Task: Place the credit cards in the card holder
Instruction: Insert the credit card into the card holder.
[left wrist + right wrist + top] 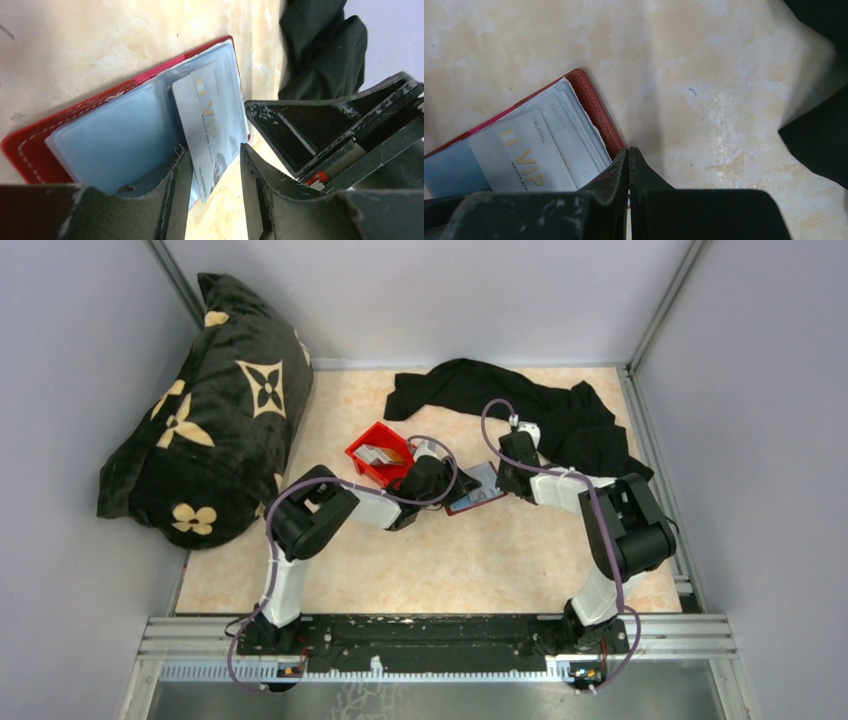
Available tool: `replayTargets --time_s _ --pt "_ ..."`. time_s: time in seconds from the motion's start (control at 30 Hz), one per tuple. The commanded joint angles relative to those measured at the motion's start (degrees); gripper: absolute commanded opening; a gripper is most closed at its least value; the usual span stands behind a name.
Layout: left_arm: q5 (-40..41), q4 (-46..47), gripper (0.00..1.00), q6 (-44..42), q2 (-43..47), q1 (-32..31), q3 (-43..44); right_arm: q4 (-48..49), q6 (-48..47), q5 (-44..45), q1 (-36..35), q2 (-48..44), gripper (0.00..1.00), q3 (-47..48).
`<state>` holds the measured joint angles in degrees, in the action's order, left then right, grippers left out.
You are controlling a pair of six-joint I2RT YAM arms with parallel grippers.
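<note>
So far one VIP card [207, 125] sits seemingly part-way in the open card holder [30, 147] on the tabletop [450, 570], my left gripper [216, 167] released astride it, my right gripper [629, 157] clenched empty at the holder's right edge, while more cards [378, 454] wait in the red bin [357, 453] just left.

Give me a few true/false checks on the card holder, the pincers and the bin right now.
1. The card holder lies open on the table. True.
2. The left pincer is clamped on the VIP card. False: its fingers stand apart, with the card's end in the gap.
3. The right pincer is shut, at the holder's edge. True.
4. The red bin is empty. False: pale cards lie in it.
5. The black cloth covers the holder. False: it lies beyond it, with bare table between.
</note>
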<state>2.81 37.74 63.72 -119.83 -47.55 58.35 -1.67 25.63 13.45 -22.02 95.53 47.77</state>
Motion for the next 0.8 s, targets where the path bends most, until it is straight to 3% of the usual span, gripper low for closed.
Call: replayTargets --time_s 0.0,0.33,0.77 --pt "1.76 -13.94 0.48 -5.14 1.37 -0.56 -1.15 -4.51 0.91 -5.69 -2.06 4.49 0.00 -2.11" --pt "2.65 -18.97 0.56 -7.79 2.04 -0.59 1.21 -4.72 0.73 -5.73 -2.06 4.54 0.00 -1.84" --pt "4.84 -25.68 0.59 -11.51 4.77 -0.61 3.15 -4.89 0.65 -5.92 -2.06 4.84 0.00 -1.36"
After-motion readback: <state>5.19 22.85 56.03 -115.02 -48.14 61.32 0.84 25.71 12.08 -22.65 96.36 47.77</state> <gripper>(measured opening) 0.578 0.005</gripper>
